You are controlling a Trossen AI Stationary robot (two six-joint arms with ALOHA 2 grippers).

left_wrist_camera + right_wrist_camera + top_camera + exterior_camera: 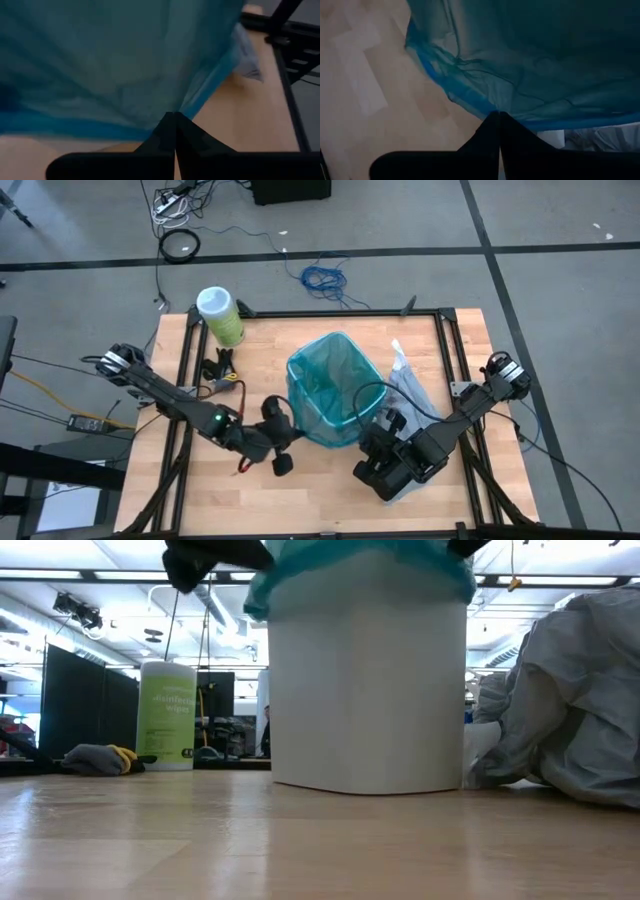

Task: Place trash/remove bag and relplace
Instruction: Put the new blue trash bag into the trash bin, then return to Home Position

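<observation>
At the middle of the pale wooden table (pixel 200 490) stands a white, smooth-walled plastic bin (pixel 367 680) lined with a thin, translucent teal-green plastic bag (pixel 330 385) whose crinkled edge folds over the rim; seen from above, the liner hangs open and whether anything lies in it cannot be told. Just beside the bin, on the right arm's side, lies the pale grey-white, crumpled plastic liner (pixel 575 690), heaped on the tabletop and bunched into soft folds. The left gripper (pixel 175 131) has its two dark fingers pressed together on the teal bag's edge at the bin's near-left rim. The right gripper (pixel 498 131) is likewise pinched together on the teal bag's hem at the near-right rim. Near the far-left corner stands a tall green cylindrical wipes canister (pixel 220 316) with a white lid; its label reads "disinfecting wipes". Close to it lies a grey and yellow cloth (pixel 98 758).
</observation>
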